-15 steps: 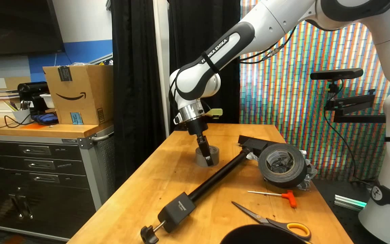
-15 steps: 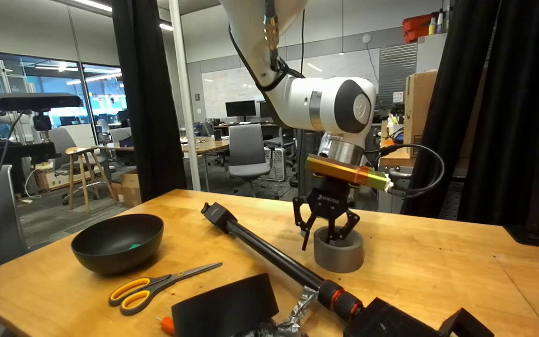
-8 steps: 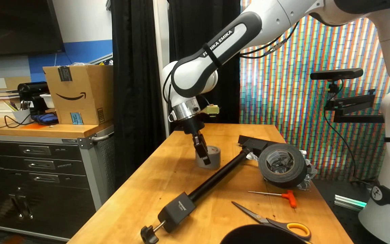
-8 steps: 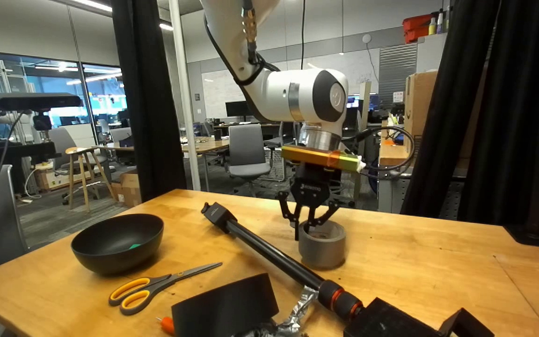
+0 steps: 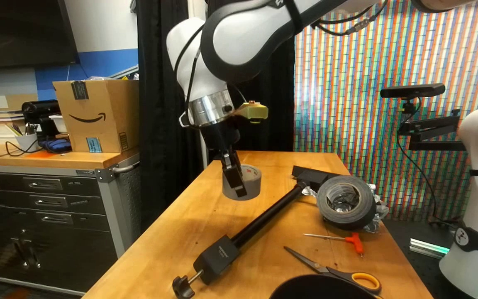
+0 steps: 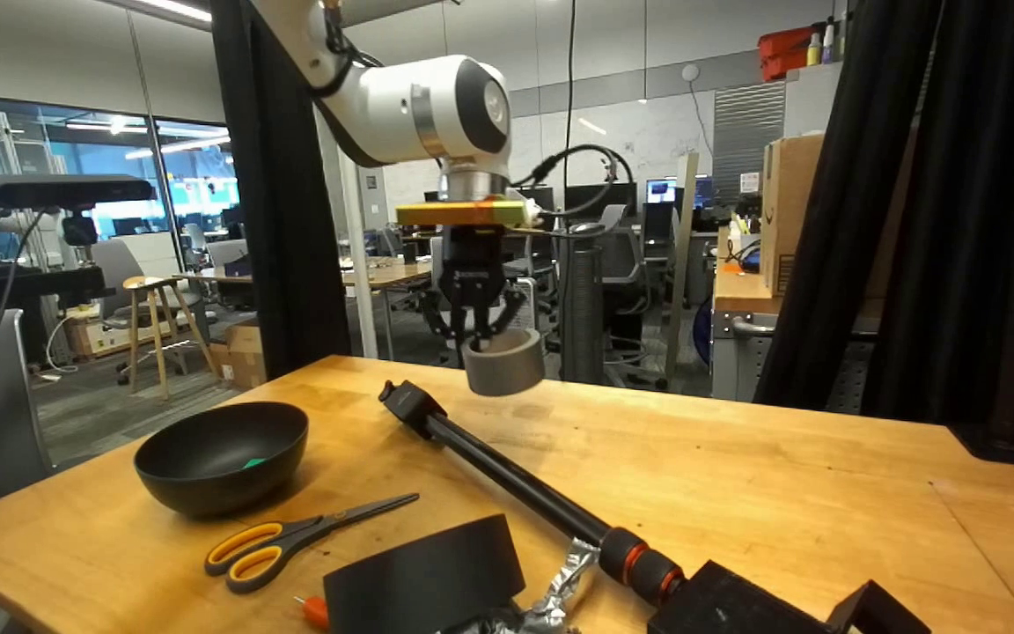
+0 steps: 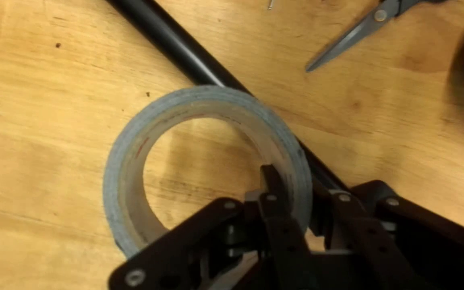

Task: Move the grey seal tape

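Observation:
The grey seal tape (image 5: 253, 187) is a squat grey roll, seen in both exterior views (image 6: 509, 372), held in the air above the wooden table. My gripper (image 5: 239, 189) is shut on one side of its wall, with one finger inside the ring and one outside; this also shows in an exterior view (image 6: 470, 345). In the wrist view the roll (image 7: 121, 177) is a large ring with its hole facing the camera, and the gripper (image 7: 295, 187) pinches its right side. Part of the ring's lower edge is hidden behind the gripper.
A black pole with a clamp (image 6: 516, 480) lies across the table below the roll. A large black tape roll (image 5: 365, 214), an orange-handled tool (image 5: 355, 243), scissors (image 6: 322, 528) and a black bowl (image 6: 221, 493) stand around it. Crumpled foil (image 6: 564, 586) lies by the pole.
The gripper has lifted the grey tape off the table and carried it towards the bowl's side in an exterior view. Everything else on the table is unchanged.

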You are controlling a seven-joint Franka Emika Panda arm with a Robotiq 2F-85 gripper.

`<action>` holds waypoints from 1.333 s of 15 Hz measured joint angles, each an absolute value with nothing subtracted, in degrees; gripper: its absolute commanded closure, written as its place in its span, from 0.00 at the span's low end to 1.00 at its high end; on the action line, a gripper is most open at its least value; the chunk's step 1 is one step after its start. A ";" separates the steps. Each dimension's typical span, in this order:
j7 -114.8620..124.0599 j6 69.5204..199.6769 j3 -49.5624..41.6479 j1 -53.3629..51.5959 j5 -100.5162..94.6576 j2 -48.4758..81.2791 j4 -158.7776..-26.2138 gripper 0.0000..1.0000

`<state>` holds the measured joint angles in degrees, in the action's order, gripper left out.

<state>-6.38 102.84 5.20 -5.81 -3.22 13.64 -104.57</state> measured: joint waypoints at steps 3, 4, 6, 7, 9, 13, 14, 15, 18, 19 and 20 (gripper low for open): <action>-2.77 100.88 8.12 -9.98 -5.25 10.91 -103.96 0.88; -2.08 100.49 8.88 -10.94 -5.59 10.39 -103.88 0.88; -1.33 100.28 9.97 -12.22 -5.65 9.80 -103.91 0.88; -1.28 100.28 10.26 -12.44 -5.64 9.72 -103.98 0.88; -1.28 100.28 10.41 -12.49 -5.47 9.68 -104.28 0.88; -0.69 100.51 10.37 -12.19 -3.70 9.51 -106.08 0.88; -0.14 100.59 10.35 -12.14 -2.88 9.42 -106.69 0.88; 0.72 100.71 10.33 -12.13 -2.20 9.29 -107.43 0.88; 4.51 101.91 10.39 -12.20 -0.85 8.51 -110.25 0.88; 6.09 102.73 10.47 -12.33 -0.85 8.18 -111.33 0.88; 7.51 103.64 10.61 -12.55 -0.84 7.82 -112.49 0.88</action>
<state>7.51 103.64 10.61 -12.55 -0.84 7.82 -112.49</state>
